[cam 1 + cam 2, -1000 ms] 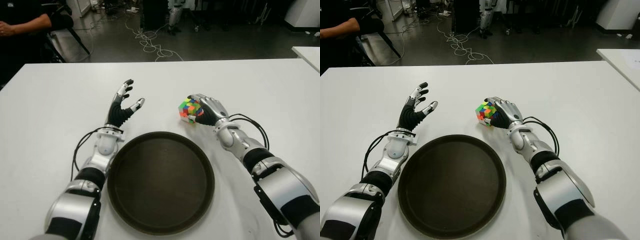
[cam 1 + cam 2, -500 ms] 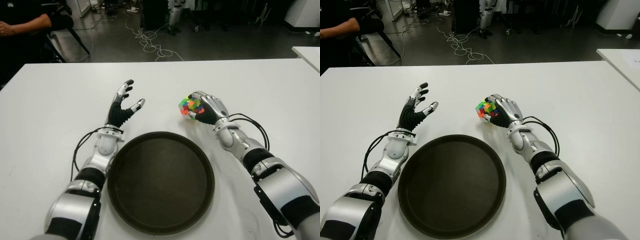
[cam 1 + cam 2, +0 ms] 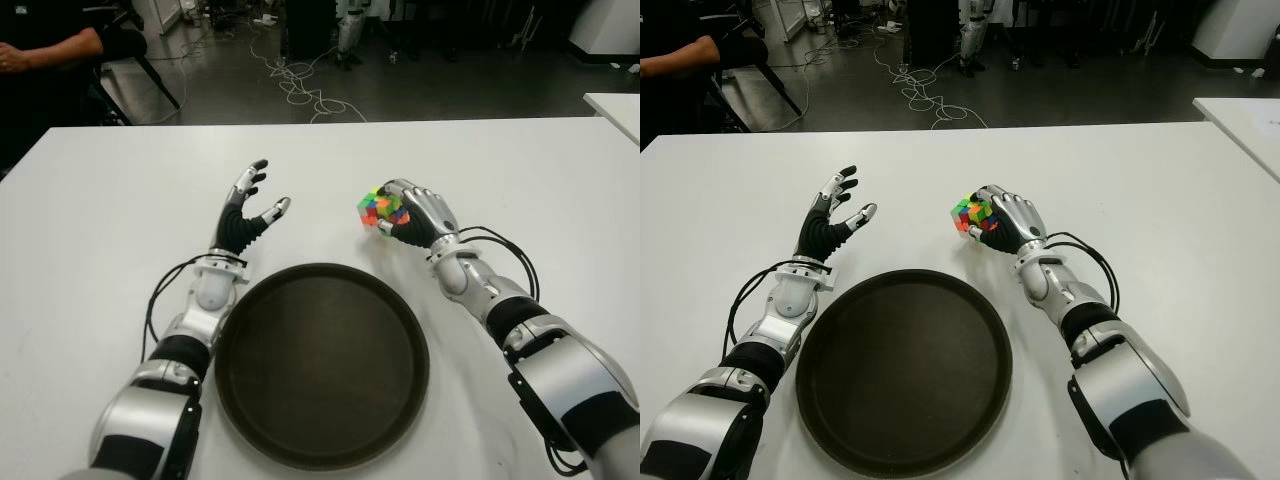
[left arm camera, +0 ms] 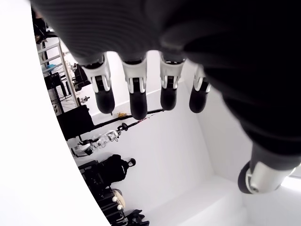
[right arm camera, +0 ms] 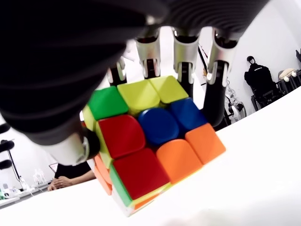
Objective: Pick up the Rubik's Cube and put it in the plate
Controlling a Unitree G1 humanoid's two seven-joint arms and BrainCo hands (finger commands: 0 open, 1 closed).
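Note:
The multicoloured Rubik's Cube (image 3: 376,208) is in my right hand (image 3: 412,214), just beyond the far right rim of the round dark brown plate (image 3: 320,372). In the right wrist view the fingers (image 5: 186,56) wrap over the far side of the cube (image 5: 150,139) and the thumb presses its near side. The cube is tilted, with its lower corner close to the white table (image 3: 110,210). My left hand (image 3: 250,205) is held up off the plate's far left, its fingers (image 4: 134,92) spread and holding nothing.
A person's arm (image 3: 45,48) shows at the far left beyond the table. Cables (image 3: 300,85) lie on the dark floor behind the table's far edge. The corner of another white table (image 3: 615,102) shows at the right.
My right hand has risen a little and drawn slightly away from me with the cube in it. The left hand and the plate have not moved.

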